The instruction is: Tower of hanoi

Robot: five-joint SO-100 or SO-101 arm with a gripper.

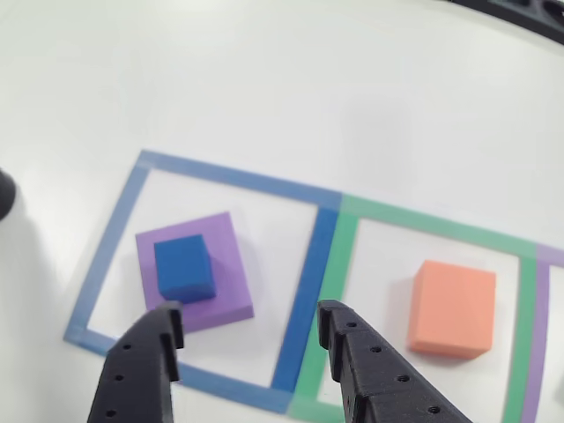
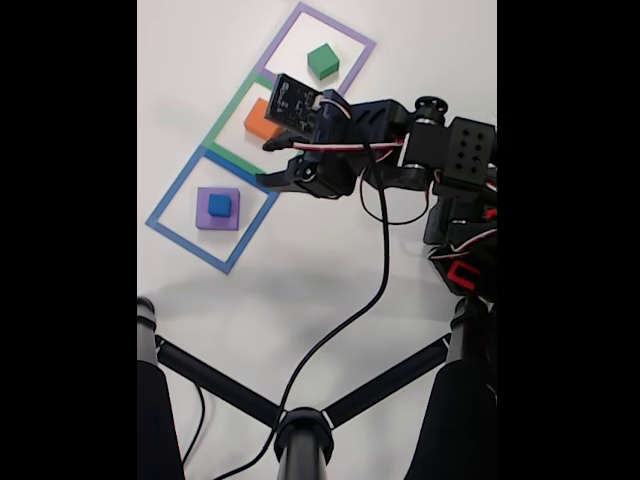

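The small blue cube [image 1: 184, 268] [image 2: 219, 205] rests on top of the flat purple block [image 1: 220, 273] [image 2: 205, 216], both inside the blue tape square [image 1: 304, 291]. A salmon-orange block [image 1: 452, 308] [image 2: 256, 122] lies in the green tape square. The green block [image 2: 322, 61] sits in the purple tape square. My gripper [image 1: 251, 322] [image 2: 268, 162] hangs open above the table, empty, its black fingers [image 1: 357, 352] straddling the near right part of the blue square, just short of the stacked pair.
The white table [image 1: 282, 88] spreads around the three tape squares. In the fixed view, a black camera stand [image 2: 300, 430] and a cable [image 2: 375, 290] occupy the lower part. The arm's body [image 2: 450, 170] sits at the right.
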